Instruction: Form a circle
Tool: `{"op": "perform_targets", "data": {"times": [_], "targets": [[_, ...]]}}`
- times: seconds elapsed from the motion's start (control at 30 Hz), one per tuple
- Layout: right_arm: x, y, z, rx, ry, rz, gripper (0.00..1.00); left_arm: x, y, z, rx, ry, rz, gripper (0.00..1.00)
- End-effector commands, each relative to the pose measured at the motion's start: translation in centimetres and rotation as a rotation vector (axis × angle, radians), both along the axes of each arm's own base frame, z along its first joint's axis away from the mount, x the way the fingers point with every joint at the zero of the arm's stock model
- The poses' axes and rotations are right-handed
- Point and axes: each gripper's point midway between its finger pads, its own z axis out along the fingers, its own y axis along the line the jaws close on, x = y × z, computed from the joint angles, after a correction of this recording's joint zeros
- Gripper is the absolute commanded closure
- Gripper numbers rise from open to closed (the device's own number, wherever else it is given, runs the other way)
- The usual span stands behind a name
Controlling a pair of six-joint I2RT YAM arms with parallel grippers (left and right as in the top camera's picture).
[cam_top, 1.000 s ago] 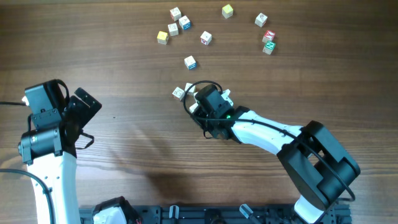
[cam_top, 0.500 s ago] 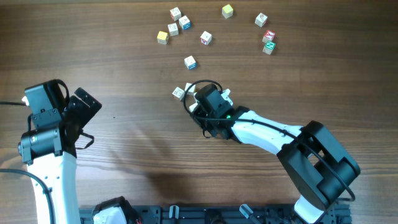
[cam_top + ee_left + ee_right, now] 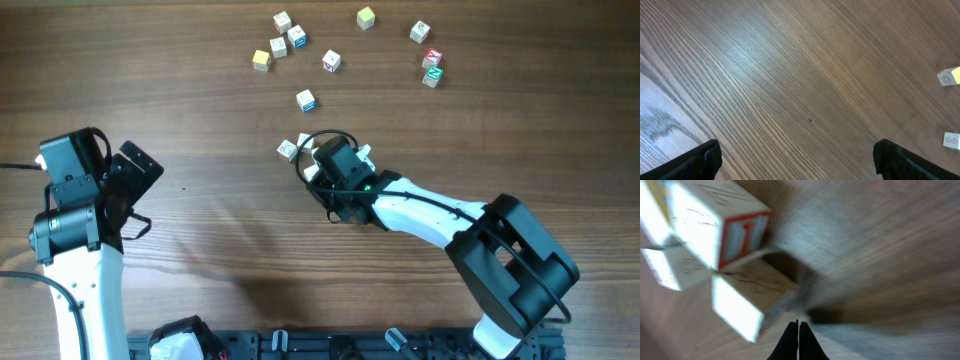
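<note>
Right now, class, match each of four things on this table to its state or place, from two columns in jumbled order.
A left end effector
B right end effector
C red-faced cube
D yellow cube

1 shut, cubes close by
2 touching a green-lettered cube
3 wide open
4 topmost in the overhead view

Pairs: A3, B1, C2, D4

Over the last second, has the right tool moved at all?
No. The right tool keeps its place below the lone blue-lettered cube.
</note>
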Motion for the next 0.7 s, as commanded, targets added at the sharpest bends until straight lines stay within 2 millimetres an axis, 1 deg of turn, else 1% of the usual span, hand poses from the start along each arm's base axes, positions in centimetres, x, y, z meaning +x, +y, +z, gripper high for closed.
{"op": "perform_targets", "data": {"times": [0.0, 0.07, 0.13, 0.3, 0.37, 0.57, 0.67], "targets": [[-1.4, -0.6, -1.5, -0.03, 0.073, -0.003, 0.96, 0.1, 0.0, 0.0, -0.014, -0.007, 0.007, 0.0], [-1.6, -0.9, -1.6, -0.047, 0.081, -0.007, 0.96, 0.1, 0.0, 0.0, -0.014, -0.007, 0.006, 0.0], [-1.5, -1.9, -1.4, -0.086, 0.07, -0.027, 0.96, 0.1, 0.0, 0.0, -0.014, -0.007, 0.007, 0.0], [-0.3, -4.8, 0.5, -0.17, 0.01, -0.103, 0.96, 0.1, 0.0, 0.0, -0.014, -0.007, 0.007, 0.0], [0.5, -5.2, 1.0, -0.192, -0.04, -0.084, 0.95, 0.1, 0.0, 0.0, -0.014, -0.007, 0.006, 0.0], [2.7, -5.9, 1.7, -0.19, -0.115, -0.059, 0.95, 0.1, 0.0, 0.0, -0.014, -0.007, 0.007, 0.0], [4.5, -5.9, 2.5, -0.179, -0.19, -0.029, 0.95, 0.1, 0.0, 0.0, -0.014, -0.007, 0.007, 0.0]]}}
